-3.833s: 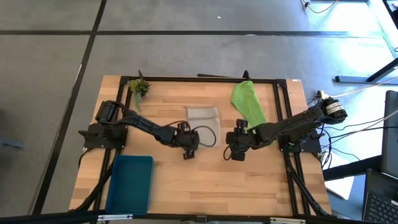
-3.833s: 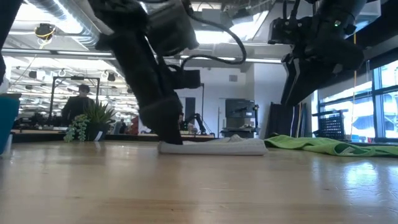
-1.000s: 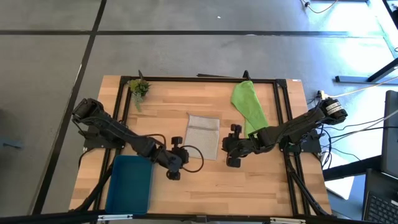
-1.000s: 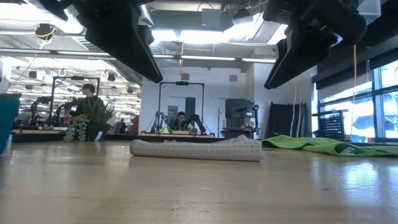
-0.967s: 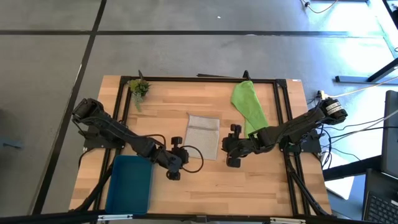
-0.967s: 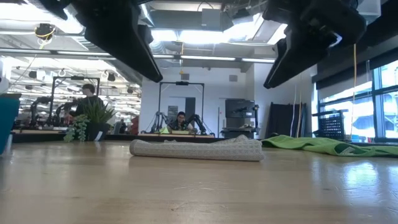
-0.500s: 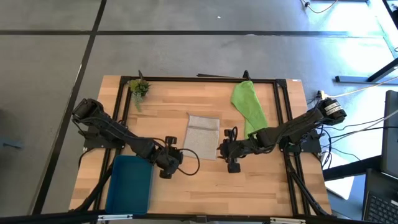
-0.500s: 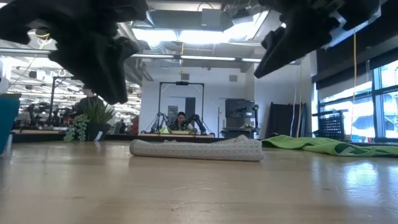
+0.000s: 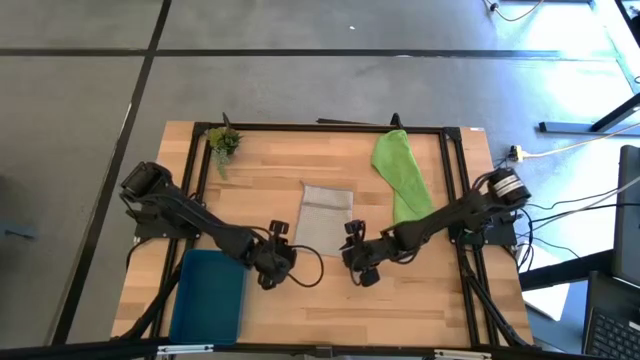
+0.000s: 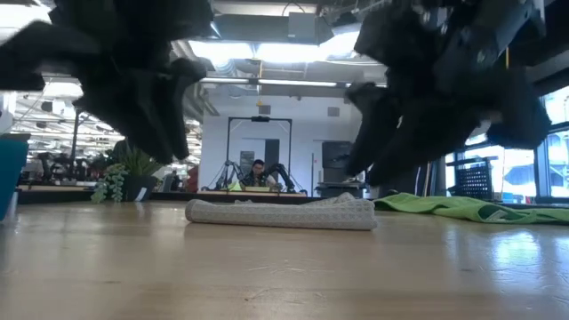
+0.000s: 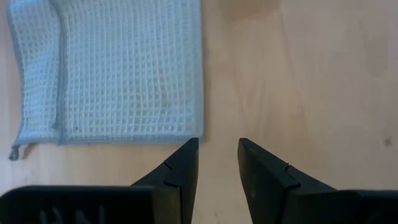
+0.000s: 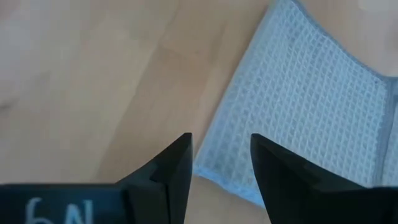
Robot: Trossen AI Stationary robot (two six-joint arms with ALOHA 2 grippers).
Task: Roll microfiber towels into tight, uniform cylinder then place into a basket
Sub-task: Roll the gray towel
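Flanking grey towel, two parted tools

High view: even, bright daylight, strongest toward the right side; floor there blown out bluish-white. Tabletop evenly lit, soft short shadows under the arms. Low view: backlit by ceiling lights and windows, so both arms read as near-black silhouettes, smeared with motion blur; near tabletop out of focus, sheen glare on the wood at right. Wrist views: flat, diffuse light, grey towel weave sharp from the left wrist, slightly soft from the right; pincer fingers dark, edges soft.
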